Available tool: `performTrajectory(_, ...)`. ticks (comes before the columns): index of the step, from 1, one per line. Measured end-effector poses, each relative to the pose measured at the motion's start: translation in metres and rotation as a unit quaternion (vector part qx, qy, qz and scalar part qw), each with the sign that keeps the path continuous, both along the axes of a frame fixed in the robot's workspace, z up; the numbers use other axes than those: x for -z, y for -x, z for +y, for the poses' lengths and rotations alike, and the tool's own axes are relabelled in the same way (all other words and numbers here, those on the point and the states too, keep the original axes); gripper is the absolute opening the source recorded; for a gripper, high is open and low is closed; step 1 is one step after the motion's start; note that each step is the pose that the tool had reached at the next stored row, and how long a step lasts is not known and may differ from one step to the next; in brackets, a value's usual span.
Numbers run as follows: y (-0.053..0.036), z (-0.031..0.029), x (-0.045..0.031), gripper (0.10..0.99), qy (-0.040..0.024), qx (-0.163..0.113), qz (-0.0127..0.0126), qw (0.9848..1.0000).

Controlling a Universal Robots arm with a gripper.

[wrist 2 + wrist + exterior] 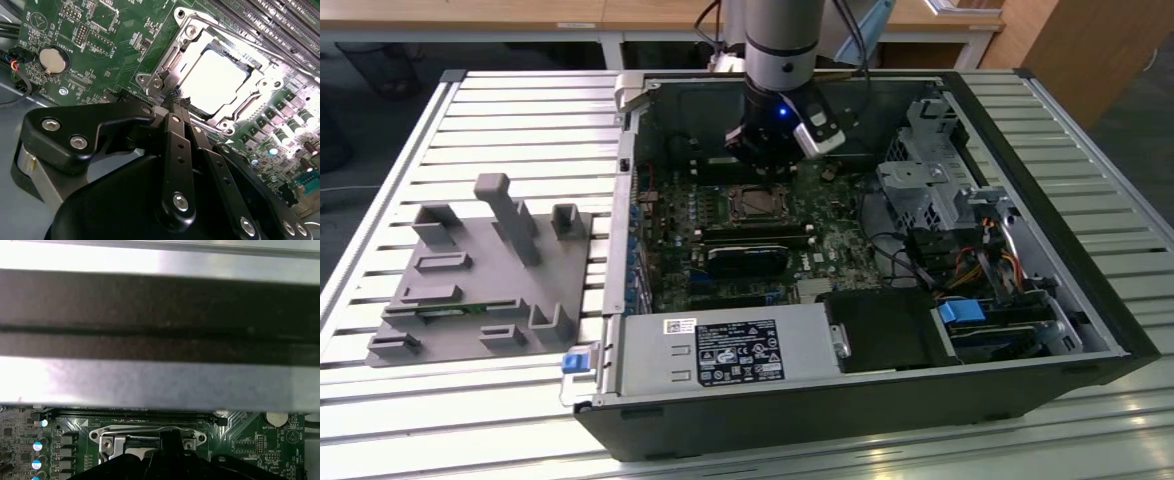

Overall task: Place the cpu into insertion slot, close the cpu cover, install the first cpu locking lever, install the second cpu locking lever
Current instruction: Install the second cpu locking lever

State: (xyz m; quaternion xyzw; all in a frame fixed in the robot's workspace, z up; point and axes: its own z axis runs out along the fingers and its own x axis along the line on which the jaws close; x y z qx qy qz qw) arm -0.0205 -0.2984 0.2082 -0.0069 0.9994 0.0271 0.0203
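The gripper (pixel 176 101) has its fingers (pixel 179 150) pressed together, tips touching the edge of the cover (pixel 235 107). Just beyond them, the cpu (pixel 212 80) sits in the slot (pixel 754 203), cover down.

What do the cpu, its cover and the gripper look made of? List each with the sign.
cpu: likely metal, smooth, glares bright white.
cover: bare silvery metal, shiny rim with screw heads.
gripper: matte black, metal or plastic unclear, links joined by silvery bolts.

Slatted metal table (pixel 400 150); wooden desks (pixel 520 15) behind, perhaps.
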Motion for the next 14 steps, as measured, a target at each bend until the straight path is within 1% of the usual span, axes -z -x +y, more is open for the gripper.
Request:
performTrajectory(6,0.0001,-0.0022,-0.0002,0.106,0.0000,0.000,0.0000,1.0000)
performTrajectory(8,0.0000,-0.0024,-0.0025,0.106,-0.0001,0.000,0.0000,1.0000)
performTrajectory(14,0.0000,-0.0024,-0.0227,0.106,-0.0002,0.000,0.0001,1.0000)
